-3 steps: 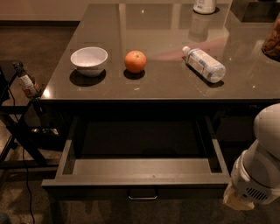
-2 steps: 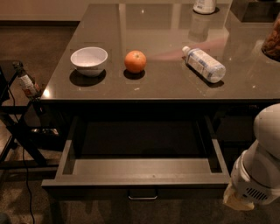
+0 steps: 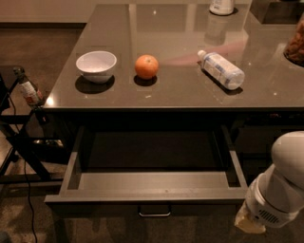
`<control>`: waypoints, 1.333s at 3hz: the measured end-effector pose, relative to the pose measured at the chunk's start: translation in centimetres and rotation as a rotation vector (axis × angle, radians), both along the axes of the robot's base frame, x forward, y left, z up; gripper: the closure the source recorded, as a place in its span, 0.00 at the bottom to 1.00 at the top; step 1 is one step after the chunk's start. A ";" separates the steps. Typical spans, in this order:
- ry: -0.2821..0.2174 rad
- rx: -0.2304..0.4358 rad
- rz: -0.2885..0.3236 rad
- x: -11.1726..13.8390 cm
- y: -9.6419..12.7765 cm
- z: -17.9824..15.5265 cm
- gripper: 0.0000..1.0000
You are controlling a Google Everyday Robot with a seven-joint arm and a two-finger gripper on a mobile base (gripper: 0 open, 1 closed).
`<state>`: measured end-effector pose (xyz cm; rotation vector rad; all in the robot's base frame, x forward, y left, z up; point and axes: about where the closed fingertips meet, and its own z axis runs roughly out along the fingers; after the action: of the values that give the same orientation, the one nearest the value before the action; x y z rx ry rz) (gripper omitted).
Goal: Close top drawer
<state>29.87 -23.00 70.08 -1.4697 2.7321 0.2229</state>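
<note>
The top drawer (image 3: pixel 152 190) stands pulled far out from under the grey table (image 3: pixel 180 97). Its grey walls and floor show, and nothing lies inside. Its dark front faces me at the bottom, with a small metal bar handle (image 3: pixel 154 212) at the centre. My white arm (image 3: pixel 280 190) comes in at the bottom right, just right of the drawer's front right corner. The gripper itself shows just above the picture's bottom edge.
On the table stand a white bowl (image 3: pixel 96 65), an orange (image 3: pixel 146 66) and a plastic bottle (image 3: pixel 222 70) lying on its side. A container (image 3: pixel 222 6) stands at the far edge. A dark metal stand (image 3: pixel 21 137) with a cable is left of the table.
</note>
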 end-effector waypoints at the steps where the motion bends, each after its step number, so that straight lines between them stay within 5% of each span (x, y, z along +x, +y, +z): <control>1: -0.018 0.026 -0.023 1.6 0.3 -1.8 1.00; 4: -0.090 -0.011 -0.004 6.5 1.0 -3.9 1.00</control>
<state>36.36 -21.98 66.18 -1.4403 2.6695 0.1390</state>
